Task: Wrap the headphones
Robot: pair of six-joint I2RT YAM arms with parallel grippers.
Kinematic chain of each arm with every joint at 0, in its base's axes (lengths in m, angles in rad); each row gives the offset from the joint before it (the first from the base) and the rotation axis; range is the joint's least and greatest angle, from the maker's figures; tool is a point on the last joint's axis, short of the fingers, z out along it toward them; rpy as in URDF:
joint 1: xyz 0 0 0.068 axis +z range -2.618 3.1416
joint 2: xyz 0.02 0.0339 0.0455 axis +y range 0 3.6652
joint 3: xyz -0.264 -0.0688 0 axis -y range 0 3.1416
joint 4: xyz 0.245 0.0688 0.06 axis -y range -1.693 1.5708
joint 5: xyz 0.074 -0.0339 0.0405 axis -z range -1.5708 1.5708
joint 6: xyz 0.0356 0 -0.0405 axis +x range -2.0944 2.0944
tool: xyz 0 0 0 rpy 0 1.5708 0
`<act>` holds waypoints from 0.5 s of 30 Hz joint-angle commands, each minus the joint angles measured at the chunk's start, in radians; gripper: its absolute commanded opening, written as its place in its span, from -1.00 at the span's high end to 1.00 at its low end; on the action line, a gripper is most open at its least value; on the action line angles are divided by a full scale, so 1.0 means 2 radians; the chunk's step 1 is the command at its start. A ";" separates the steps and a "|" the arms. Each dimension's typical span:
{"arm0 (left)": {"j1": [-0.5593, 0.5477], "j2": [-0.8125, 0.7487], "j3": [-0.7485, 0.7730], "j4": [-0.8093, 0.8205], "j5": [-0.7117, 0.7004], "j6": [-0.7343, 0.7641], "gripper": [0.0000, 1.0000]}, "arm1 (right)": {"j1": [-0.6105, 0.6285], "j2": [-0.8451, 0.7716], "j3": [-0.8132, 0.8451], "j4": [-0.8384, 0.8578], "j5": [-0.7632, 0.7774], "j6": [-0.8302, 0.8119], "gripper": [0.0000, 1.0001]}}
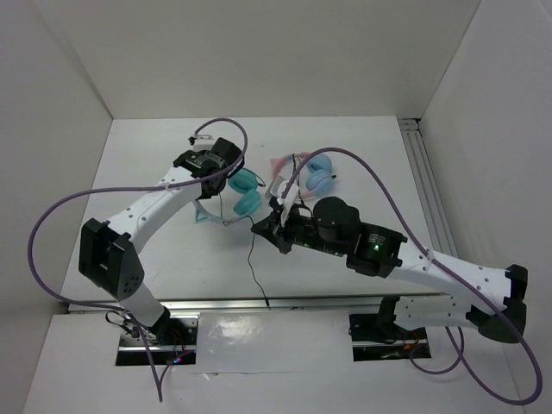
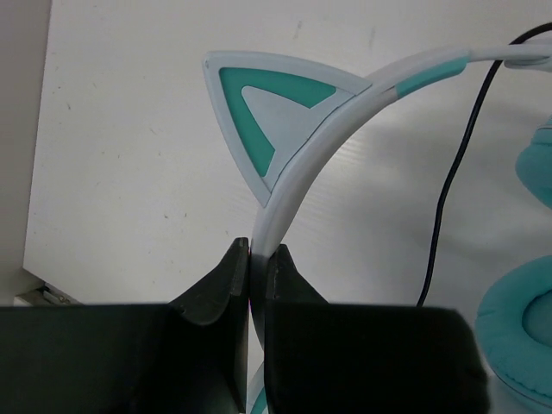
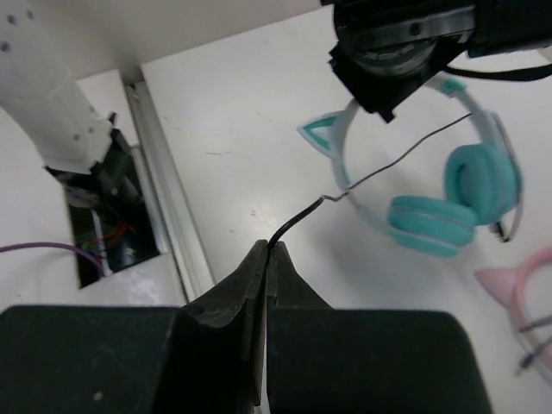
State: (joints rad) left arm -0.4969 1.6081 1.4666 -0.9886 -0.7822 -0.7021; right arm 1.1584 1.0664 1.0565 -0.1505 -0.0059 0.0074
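At the middle of the tabletop [image 1: 362, 138], slightly toward its left edge:

- Left tool [image 2: 257, 259]: fingers together on the pale headband [image 2: 345, 112] of the headphones [image 1: 246, 194], one finger on each face of the band. The grip sits just below a cat ear [image 2: 272, 112], whose tip points away from the tool.
- Right tool [image 3: 266, 254]: fingers together on the thin black cable [image 3: 379, 164], which comes out right at the fingertips. The tool touches nothing else.
- Cable, tool to headphones: a nearly straight line with one small kink close to the headband. It crosses the headband and goes on past the ear cups [image 3: 431, 185].
- Cable, other side of the right tool: slack, trailing toward the near edge of the tabletop.
- Headphones: the crown of the arch is toward the left edge and the two teal ear cups toward the right edge, so the long axis (crown to cups) runs roughly left to right. The cups lie close together, side by side.
- Cannot tell whether the cups rest on the tabletop or hang just above it.
- A pink-banded pair [image 1: 293, 168] with light blue cups lies just beyond, toward the far right, apart from both tools.
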 commanded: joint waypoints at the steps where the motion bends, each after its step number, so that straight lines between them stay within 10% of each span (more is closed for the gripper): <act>1: -0.019 0.001 0.029 0.006 0.035 0.058 1.00 | -0.005 -0.006 0.031 -0.073 0.036 -0.057 1.00; 7: -0.028 -0.100 -0.048 0.049 0.175 0.132 1.00 | -0.016 0.004 0.009 -0.061 0.226 -0.057 1.00; 15: -0.105 -0.157 -0.108 0.026 0.203 0.151 1.00 | -0.082 0.026 0.034 -0.016 0.257 -0.086 1.00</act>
State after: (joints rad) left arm -0.6579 1.3235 1.2556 -0.9485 -0.4259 -0.4198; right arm 1.0325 1.1072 1.0721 -0.2611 0.4332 -0.1246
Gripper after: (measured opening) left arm 0.152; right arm 0.010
